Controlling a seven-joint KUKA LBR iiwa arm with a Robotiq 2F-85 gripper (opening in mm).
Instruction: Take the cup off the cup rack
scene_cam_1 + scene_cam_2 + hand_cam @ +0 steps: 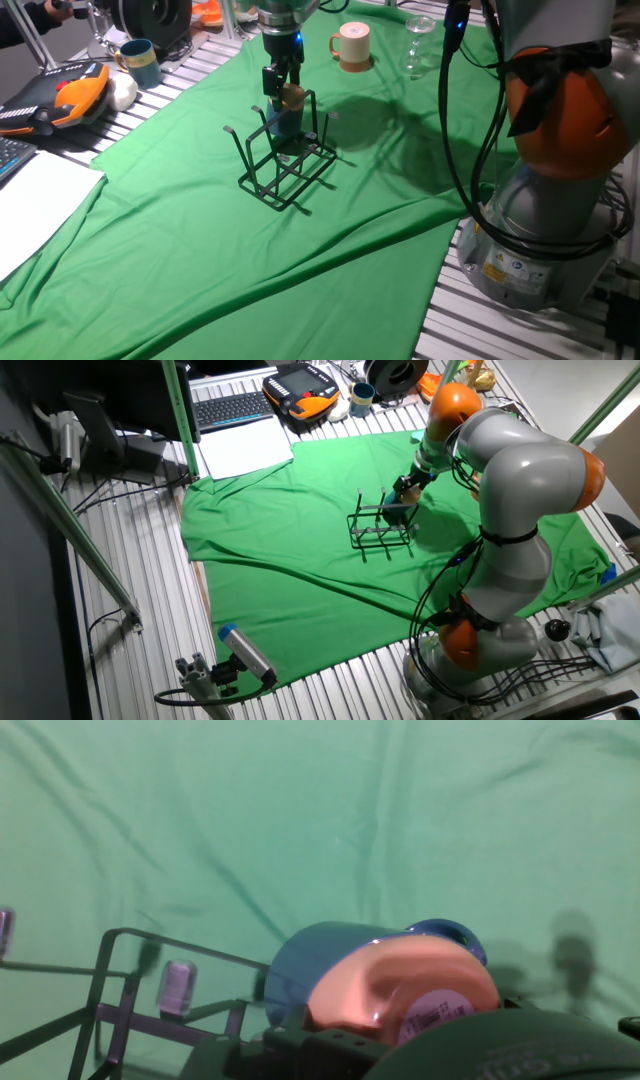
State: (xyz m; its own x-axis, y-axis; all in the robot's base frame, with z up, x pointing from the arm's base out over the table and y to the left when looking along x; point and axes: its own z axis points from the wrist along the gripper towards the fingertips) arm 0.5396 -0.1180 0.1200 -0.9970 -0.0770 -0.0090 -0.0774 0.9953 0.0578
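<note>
— Hand view had what in it?
— Mostly the cup (380, 975), blue-walled with its tan end toward the lens, lying tilted over the green cloth (300, 820), with wire of the cup rack (120, 1010) at lower left.
— And from the table cameras?
— The gripper (283, 88) was down at the cup's (289, 105) tan top, the cup sitting on a prong inside the black rack (285, 160).
— Fingers clamped on it?
— I couldn't tell; they sat against the tan end, but the grip itself was hidden.
</note>
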